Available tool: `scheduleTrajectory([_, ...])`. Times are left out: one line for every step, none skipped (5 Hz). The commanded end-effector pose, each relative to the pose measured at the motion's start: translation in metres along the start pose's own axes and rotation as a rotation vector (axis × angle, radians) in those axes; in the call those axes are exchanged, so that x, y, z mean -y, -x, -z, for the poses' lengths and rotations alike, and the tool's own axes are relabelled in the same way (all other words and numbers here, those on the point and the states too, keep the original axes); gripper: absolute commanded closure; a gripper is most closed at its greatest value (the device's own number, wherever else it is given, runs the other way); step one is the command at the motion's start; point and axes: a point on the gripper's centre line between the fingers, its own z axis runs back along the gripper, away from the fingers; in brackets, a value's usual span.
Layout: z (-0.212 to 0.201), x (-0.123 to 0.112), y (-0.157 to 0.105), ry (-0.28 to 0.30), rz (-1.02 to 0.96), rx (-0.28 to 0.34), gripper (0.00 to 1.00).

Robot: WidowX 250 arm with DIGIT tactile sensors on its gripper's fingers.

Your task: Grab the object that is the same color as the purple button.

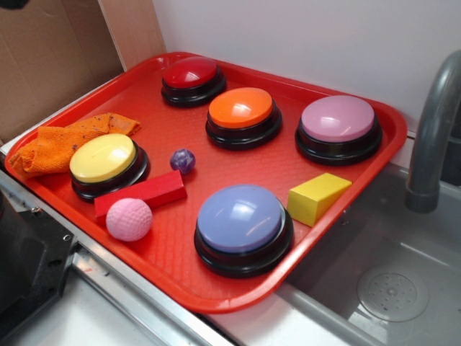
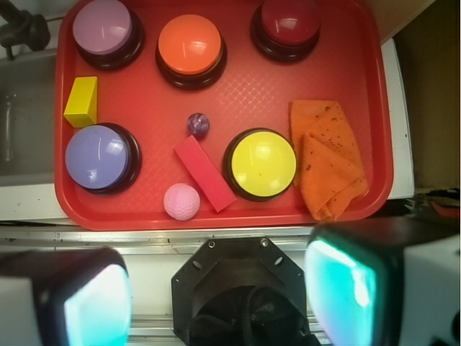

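The small purple ball (image 1: pixel 182 160) (image 2: pixel 198 125) lay on the red tray (image 1: pixel 216 274) (image 2: pixel 266 108), close to the yellow button (image 1: pixel 104 158) (image 2: pixel 263 164) and just beside the end of the red block (image 1: pixel 144 194) (image 2: pixel 204 173). In the wrist view the pincer (image 2: pixel 216 288) was spread wide, its two fingers (image 2: pixel 86 303) at the lower corners, holding nothing. The ball was well apart from it, beyond the tray's near rim. The pink ball (image 1: pixel 129 218) (image 2: pixel 181 201) lay nearer to the pincer.
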Motion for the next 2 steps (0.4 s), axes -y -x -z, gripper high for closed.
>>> scheduleTrajectory([0.000,0.000,0.000,0.000,0.000,0.000,0.00])
scheduleTrajectory([0.038,0.007,-0.020,-0.006,0.191,-0.078,0.00])
